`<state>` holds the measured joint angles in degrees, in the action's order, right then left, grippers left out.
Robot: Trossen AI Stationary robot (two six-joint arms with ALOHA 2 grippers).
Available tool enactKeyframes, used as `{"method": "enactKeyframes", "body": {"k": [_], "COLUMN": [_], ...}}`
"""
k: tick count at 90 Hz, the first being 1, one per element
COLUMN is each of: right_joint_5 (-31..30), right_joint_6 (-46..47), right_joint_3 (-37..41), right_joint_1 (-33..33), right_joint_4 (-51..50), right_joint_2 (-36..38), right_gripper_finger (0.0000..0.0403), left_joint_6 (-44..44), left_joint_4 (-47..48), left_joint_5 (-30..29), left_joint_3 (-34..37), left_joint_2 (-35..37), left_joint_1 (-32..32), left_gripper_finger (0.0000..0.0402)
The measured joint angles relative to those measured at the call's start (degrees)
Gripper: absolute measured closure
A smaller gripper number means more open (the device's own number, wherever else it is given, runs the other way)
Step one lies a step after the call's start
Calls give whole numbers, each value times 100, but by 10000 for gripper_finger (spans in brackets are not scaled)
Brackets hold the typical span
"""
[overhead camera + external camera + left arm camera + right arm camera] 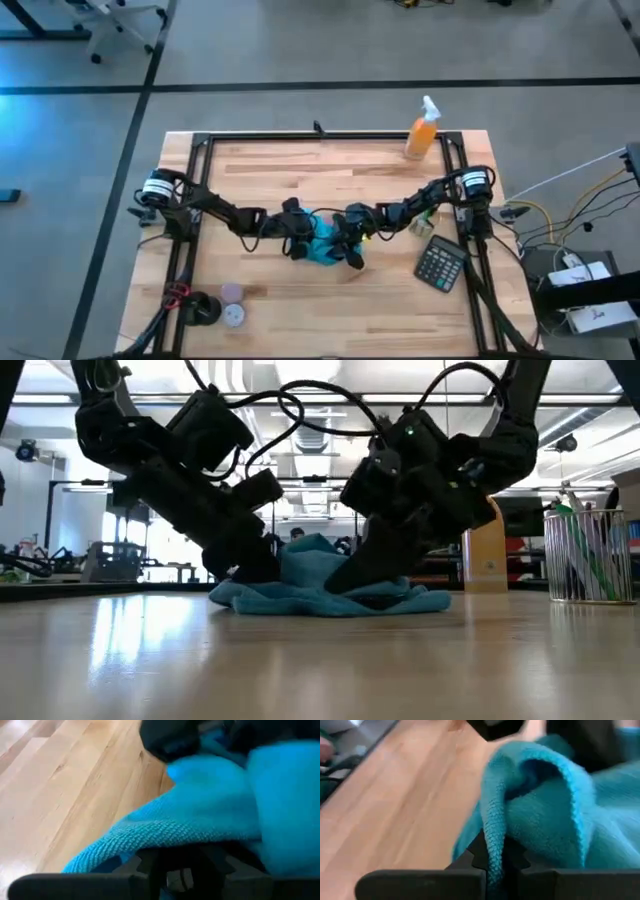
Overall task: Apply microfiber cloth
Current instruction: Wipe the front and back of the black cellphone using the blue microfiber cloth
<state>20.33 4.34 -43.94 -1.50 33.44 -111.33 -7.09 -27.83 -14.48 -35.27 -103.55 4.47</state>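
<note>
Both down mid-worktop (pixel 260 160): right hand (pixel 494 862) pinching microfiber cloth (pixel 320 595) fold; left hand (pixel 175 870) grip state unclear. Keep pull low, even, avoid bunching.

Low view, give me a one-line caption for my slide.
Both claws, left and right, meet low on the rumpled microfiber cloth lying on the wooden table.

My arms are dark, near-black, jointed links — each shoulder base carries a white-and-black ringed collar. Black cables loop off the upper links above both wrists. A small green light glows on my right arm's housing. My fingers (pixel 490 857) are black, with toothed inner edges.
</note>
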Motion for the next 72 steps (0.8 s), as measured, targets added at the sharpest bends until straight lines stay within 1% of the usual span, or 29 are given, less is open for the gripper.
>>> {"method": "enactKeyframes", "body": {"k": [13, 19, 29, 34, 38, 46, 49, 54, 59, 63, 72], "right_joint_5": [-809, -891, -530, -350, -52, 750, 919, 947, 839, 680, 618], "right_joint_6": [-121, -120, -31, -8, 2, 35, 68, 111, 46, -71, -93], "right_joint_3": [215, 236, 231, 221, 239, 283, 308, 378, 442, 501, 516], "right_joint_1": [2, 3, 83, 160, 229, 339, 364, 374, 376, 356, 248], "right_joint_4": [22, 182, 702, 736, 692, 471, 395, 214, -31, -59, -46], "right_joint_2": [151, 27, -165, -200, -189, -127, -84, 16, 135, 220, 367], "right_gripper_finger": [403, 403, 403, 403, 403, 403, 403, 403, 403, 403, 403], "left_joint_6": [-7, -52, -158, -184, -194, -203, -226, -243, -197, -158, -101], "left_joint_4": [42, 65, 88, 90, 97, 168, 237, 439, 743, 967, 1506], "left_joint_5": [288, 457, 457, 472, 494, 512, 534, 612, 783, 902, 1037], "left_joint_3": [2, 7, 9, 11, 13, 11, 10, 9, 10, 13, 43], "left_joint_2": [62, 80, 85, 85, 85, 101, 123, 198, 376, 545, 1065], "left_joint_1": [-5, -16, -53, -76, -95, -124, -131, -136, -139, -140, -96], "left_gripper_finger": [327, 327, 327, 327, 327, 327, 326, 326, 326, 326, 326]}}
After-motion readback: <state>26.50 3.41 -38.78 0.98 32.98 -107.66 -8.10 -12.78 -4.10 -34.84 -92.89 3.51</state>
